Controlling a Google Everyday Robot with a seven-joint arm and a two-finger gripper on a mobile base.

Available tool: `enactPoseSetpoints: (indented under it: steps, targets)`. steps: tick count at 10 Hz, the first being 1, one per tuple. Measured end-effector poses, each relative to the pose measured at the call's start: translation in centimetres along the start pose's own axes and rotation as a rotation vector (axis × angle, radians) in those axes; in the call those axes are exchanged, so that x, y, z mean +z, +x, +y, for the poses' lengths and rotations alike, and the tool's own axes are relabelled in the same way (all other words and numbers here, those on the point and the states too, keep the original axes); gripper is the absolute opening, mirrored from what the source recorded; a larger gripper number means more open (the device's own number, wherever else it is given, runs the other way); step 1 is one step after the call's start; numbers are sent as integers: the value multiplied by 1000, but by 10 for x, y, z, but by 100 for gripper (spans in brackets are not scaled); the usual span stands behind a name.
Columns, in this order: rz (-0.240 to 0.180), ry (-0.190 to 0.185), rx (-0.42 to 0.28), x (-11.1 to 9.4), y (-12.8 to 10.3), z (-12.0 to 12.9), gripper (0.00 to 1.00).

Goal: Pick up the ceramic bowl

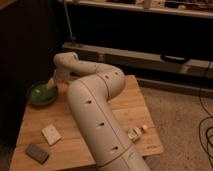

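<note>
The ceramic bowl (40, 94) is round, shallow and glossy green, and sits at the far left of the wooden table (127, 107). My white arm reaches from the lower middle up and over to the left. The gripper (51, 85) is at the bowl's right rim, low over it, and its tip is partly hidden behind the wrist.
A pale flat block (51, 134) and a dark flat block (37, 153) lie at the table's front left. A small white object (136, 132) lies near the front right edge. A dark shelf unit stands behind the table; cables lie on the floor at right.
</note>
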Motion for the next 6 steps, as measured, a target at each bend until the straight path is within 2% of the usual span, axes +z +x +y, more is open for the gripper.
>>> enactPoseSetpoints:
  steps: [2, 3, 6]
  targets:
    - [-7, 2, 12, 7, -1, 5, 79]
    - [-3, -6, 8, 9, -4, 4, 75]
    - [8, -31, 9, 18, -14, -3, 43]
